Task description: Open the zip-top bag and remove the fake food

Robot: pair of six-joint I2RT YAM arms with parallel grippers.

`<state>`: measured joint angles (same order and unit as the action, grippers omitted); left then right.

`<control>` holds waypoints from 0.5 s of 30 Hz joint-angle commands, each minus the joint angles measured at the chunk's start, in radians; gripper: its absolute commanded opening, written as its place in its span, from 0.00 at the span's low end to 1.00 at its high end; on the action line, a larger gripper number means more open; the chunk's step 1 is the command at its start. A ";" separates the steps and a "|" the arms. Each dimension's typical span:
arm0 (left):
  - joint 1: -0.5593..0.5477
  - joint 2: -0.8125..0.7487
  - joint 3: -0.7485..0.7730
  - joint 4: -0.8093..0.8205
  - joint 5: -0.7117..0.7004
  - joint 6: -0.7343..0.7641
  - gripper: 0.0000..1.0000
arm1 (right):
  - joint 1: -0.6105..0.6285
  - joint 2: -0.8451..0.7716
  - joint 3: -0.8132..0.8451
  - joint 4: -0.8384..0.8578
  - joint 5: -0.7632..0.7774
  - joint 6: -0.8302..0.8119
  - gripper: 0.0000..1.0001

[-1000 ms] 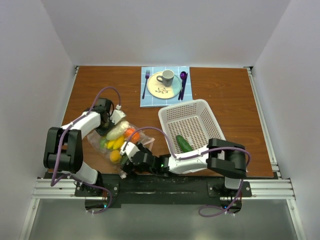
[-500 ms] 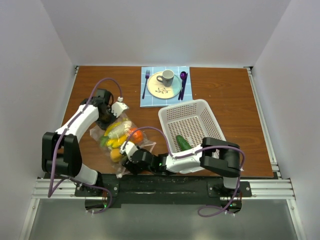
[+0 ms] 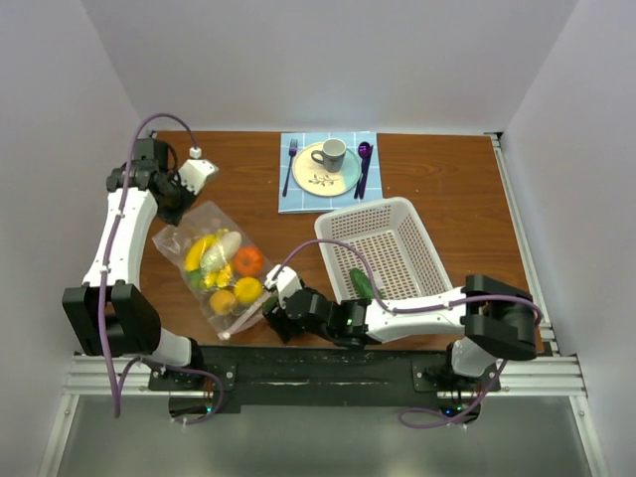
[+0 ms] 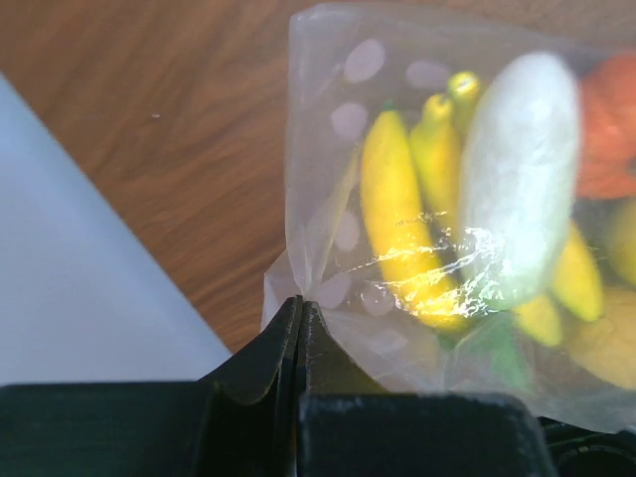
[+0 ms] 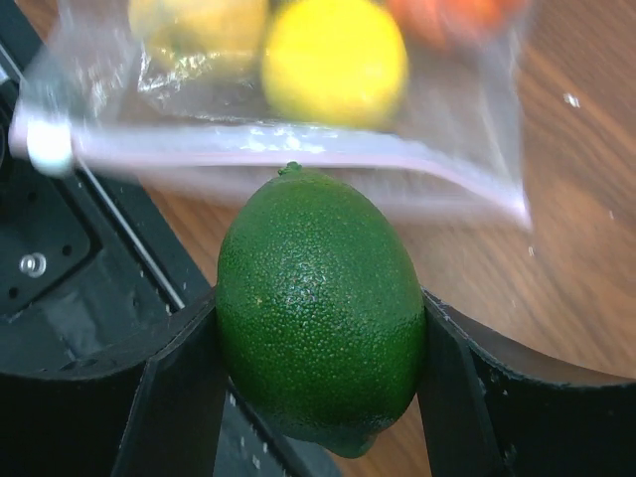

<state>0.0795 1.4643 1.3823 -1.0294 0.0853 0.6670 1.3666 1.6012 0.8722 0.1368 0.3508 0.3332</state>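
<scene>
At the table's (image 3: 457, 189) near edge, the right gripper (image 5: 318, 343) clamps a green lime (image 5: 318, 298) just outside the zip strip (image 5: 298, 159) of the zip-top bag (image 4: 313, 119). Farther back, yellow, orange and whitish fake food (image 4: 397, 229) lies inside the bag, whose far corner the left gripper (image 4: 300, 310) pinches tight.

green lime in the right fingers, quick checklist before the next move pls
1. green lime gripped between right fingers: ok
2. lime outside the zip-top bag: ok
3. left fingers pinching the bag's corner: ok
4. white basket has room beside the cucumber: ok
5. bag mouth open: cannot tell
6. bag emptied: not ok, banana and orange-red fruit inside
</scene>
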 commanded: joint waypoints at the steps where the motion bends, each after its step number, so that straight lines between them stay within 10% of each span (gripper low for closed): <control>1: 0.025 0.010 0.078 -0.040 0.036 0.033 0.00 | -0.004 -0.072 -0.018 -0.173 0.020 0.096 0.00; 15: -0.070 -0.033 0.162 -0.185 0.189 -0.069 0.00 | -0.147 -0.318 0.117 -0.692 0.450 0.233 0.00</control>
<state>0.0196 1.4757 1.4597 -1.1519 0.2237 0.6373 1.3201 1.2659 0.9165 -0.3424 0.5781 0.4641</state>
